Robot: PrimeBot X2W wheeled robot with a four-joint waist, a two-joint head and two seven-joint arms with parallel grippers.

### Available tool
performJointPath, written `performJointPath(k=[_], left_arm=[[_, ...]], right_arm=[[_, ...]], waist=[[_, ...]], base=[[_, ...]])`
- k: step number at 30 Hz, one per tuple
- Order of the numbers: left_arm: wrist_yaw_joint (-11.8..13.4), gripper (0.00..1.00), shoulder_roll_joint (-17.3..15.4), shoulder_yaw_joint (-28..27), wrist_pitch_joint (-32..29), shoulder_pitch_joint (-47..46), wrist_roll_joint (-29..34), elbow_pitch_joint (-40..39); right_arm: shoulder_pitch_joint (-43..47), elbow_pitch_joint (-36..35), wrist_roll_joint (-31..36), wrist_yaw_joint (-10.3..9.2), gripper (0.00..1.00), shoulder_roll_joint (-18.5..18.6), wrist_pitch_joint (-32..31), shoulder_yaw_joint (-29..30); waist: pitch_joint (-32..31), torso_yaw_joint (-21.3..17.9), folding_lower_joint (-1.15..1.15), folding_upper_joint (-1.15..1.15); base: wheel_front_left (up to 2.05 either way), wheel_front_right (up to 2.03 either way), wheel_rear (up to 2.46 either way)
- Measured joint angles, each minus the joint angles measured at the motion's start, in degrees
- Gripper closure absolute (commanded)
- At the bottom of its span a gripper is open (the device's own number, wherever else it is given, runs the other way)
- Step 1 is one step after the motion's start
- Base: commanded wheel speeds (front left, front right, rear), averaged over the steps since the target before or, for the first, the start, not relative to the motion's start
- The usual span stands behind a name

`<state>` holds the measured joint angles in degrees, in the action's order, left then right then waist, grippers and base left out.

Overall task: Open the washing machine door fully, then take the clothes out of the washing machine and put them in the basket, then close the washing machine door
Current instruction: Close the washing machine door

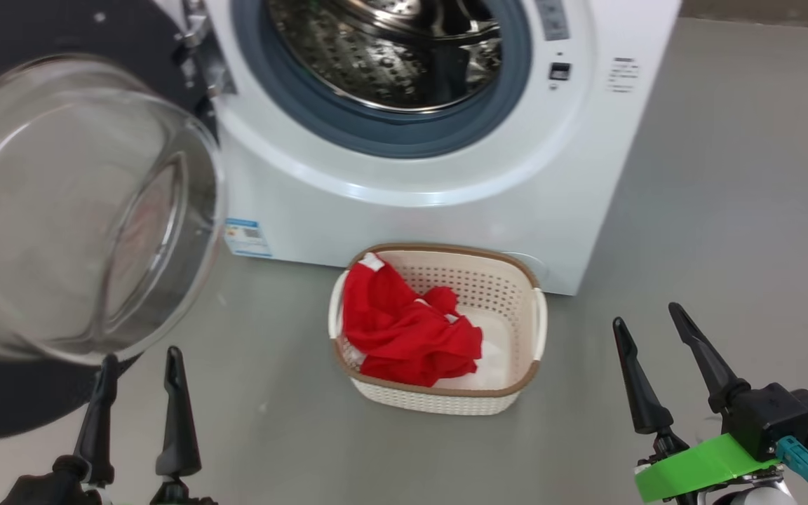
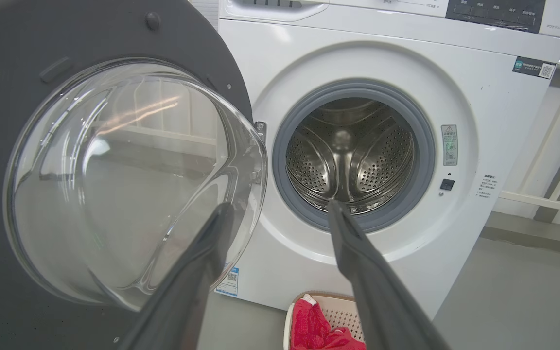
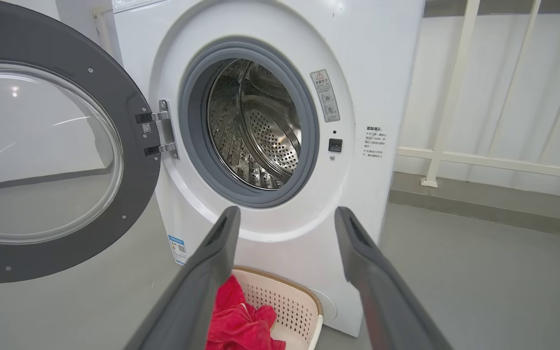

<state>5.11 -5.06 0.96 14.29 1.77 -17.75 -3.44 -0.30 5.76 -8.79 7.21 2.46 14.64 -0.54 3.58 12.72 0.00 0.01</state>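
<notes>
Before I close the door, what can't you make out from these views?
Drum floor nearest the opening: hidden behind the gasket lip in both wrist views; the head view's top edge cuts off its upper part.
Basket floor under the clothes: covered by red fabric, head view; garment count unclear.
Washing machine door outer rim: cut off by the head view's left edge.
Blue label print: too small to read.

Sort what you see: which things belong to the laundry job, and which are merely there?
Job: big white front-loading washing machine; round black-rimmed glass door, open; bright red fabric clothes; cream perforated plastic basket holding them.
Merely there: white railing; grey floor.
</notes>
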Motion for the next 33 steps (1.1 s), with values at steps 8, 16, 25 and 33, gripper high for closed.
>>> performJointPath(k=[8,16,25,33], left_arm=[[1.51,0.0,-0.05,-0.21,-0.2,0.1,0.16,-0.83],[3.15,0.0,-0.22,-0.45,-0.67,0.66,0.64,-2.11],[4.66,0.0,0.09,-0.78,-0.65,0.79,0.63,-2.69],[5.54,0.0,0.43,-1.68,-0.49,1.82,0.37,-3.2]], right_arm=[[-0.26,-0.04,0.23,0.01,0.0,0.02,-0.03,-1.09],[-1.69,-0.63,0.41,0.0,0.0,0.07,-0.35,-3.16],[-1.81,-0.76,0.41,0.0,0.0,0.14,-0.77,-4.71],[-3.67,-0.38,0.41,0.0,0.0,0.25,-1.38,-6.72]], waist=[[-0.25,6.19,0.0,0.0],[-0.43,11.55,0.0,0.0],[-0.52,16.63,0.0,0.0],[0.27,17.95,0.0,0.0]], base=[[0.0,0.0,0.0],[0.0,0.0,0.0],[0.0,0.0,0.0],[0.0,0.0,0.0]])
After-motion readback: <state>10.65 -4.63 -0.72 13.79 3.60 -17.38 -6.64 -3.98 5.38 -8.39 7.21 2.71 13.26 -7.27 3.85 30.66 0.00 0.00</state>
